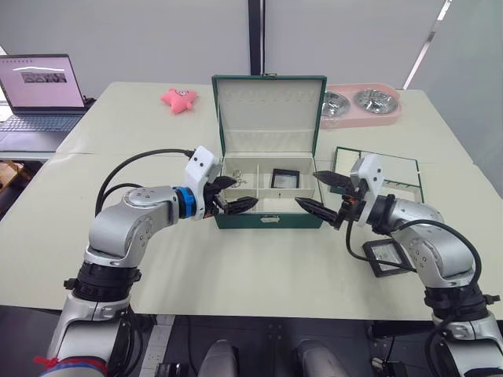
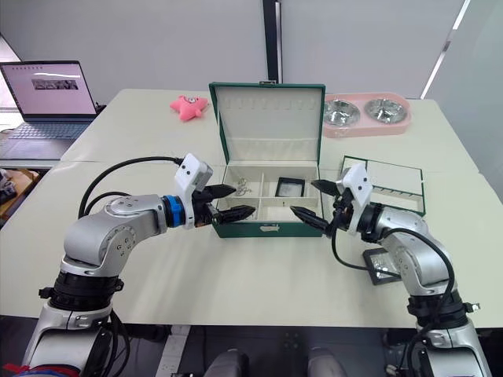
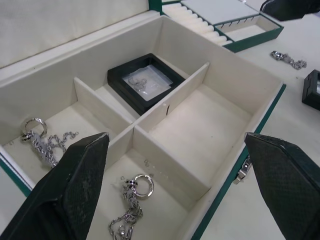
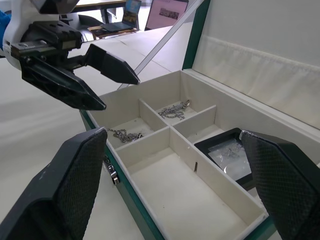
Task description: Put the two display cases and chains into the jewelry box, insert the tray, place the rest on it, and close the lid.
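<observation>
Both black two-fingered grippers hang spread wide and empty at the front of the dark green rectangular jewelry box [image 1: 269, 221], the left gripper [image 1: 234, 194] at its left front corner, the right gripper [image 1: 322, 194] at its right front corner. Already in the cream-lined compartments lie one small black-framed display case with a pale inside [image 3: 146, 83] at the back right and two thin silver chains [image 3: 42, 145] on the left side. What remains outside is the larger black-framed display case [image 1: 388, 257], flat on the table to the right of the box, just beside the right forearm, so the right arm looks much nearer. Another short silver chain [image 3: 288, 59] rests near the shallow green-rimmed tray [image 1: 405, 174], also right of the box. No legible brand or writing shows on anything.
</observation>
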